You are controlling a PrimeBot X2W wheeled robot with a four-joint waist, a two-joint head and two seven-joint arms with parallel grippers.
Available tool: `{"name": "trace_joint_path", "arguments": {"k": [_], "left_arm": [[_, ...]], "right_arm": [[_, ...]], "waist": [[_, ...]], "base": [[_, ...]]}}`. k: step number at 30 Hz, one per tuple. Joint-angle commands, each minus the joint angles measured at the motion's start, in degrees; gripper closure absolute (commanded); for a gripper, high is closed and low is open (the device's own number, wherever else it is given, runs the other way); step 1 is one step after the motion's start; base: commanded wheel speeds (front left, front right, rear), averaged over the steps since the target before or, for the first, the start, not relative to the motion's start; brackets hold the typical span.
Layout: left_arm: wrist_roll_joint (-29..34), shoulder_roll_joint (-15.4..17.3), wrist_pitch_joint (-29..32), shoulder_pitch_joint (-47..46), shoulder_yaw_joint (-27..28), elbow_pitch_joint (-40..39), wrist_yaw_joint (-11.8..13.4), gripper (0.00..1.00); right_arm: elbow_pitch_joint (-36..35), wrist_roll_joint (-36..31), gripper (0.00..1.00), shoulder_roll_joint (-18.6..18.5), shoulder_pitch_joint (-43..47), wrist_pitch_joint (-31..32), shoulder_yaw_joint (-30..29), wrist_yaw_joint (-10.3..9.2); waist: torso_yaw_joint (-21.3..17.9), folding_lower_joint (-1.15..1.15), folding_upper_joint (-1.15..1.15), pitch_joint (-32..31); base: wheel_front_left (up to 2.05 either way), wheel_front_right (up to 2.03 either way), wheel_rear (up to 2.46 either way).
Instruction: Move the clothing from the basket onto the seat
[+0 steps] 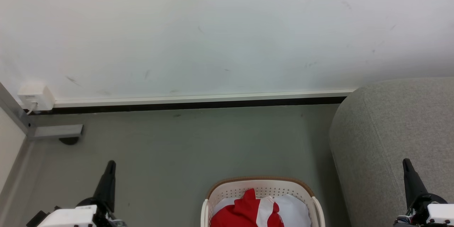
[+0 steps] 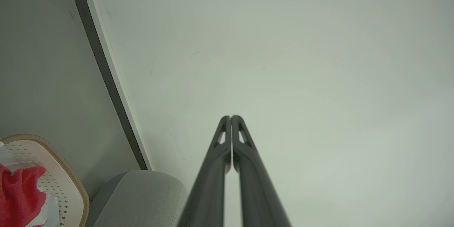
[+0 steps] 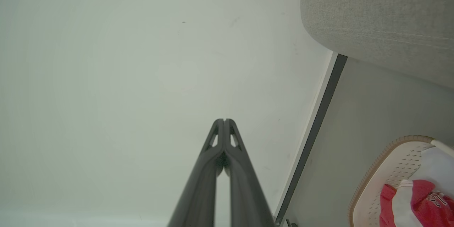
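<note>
The red clothing [image 1: 248,211] with a white panel lies bunched in the cream basket [image 1: 260,183] at the bottom middle of the head view, on top of a plain white cloth [image 1: 294,209]. The grey seat [image 1: 386,131] stands just right of the basket. My left gripper [image 1: 110,165] is shut and empty, raised to the left of the basket. My right gripper [image 1: 406,163] is shut and empty in front of the seat's arm. In the left wrist view my gripper [image 2: 231,117] points at the wall, with clothing [image 2: 17,191] and basket [image 2: 67,177] at lower left. In the right wrist view my gripper [image 3: 224,120] does likewise, clothing [image 3: 422,198] at lower right.
A white wall [image 1: 212,32] with a pale skirting strip [image 1: 198,98] runs behind the grey floor [image 1: 184,145]. A white socket box [image 1: 35,96] with a cable sits low on the wall at left, above a grey metal bracket [image 1: 56,131].
</note>
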Motion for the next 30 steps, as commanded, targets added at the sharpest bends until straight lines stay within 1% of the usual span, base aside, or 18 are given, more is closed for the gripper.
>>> {"name": "trace_joint_path", "arguments": {"k": [1, 30], "left_arm": [[-0.72, 0.38, 0.16, -0.41, 0.12, 0.03, -0.13, 1.0], [-0.72, 0.38, 0.16, -0.41, 0.12, 0.0, -0.13, 1.0]], "right_arm": [[0.0, 0.03, 1.0, -0.32, -0.29, 0.14, -0.21, 0.45], [0.0, 0.03, 1.0, -0.32, -0.3, 0.14, -0.21, 0.45]], "waist": [[0.0, 0.0, 0.0, 0.0], [0.0, 0.0, 0.0, 0.0]], "base": [[0.0, 0.0, 0.0], [0.0, 0.0, 0.0]]}}
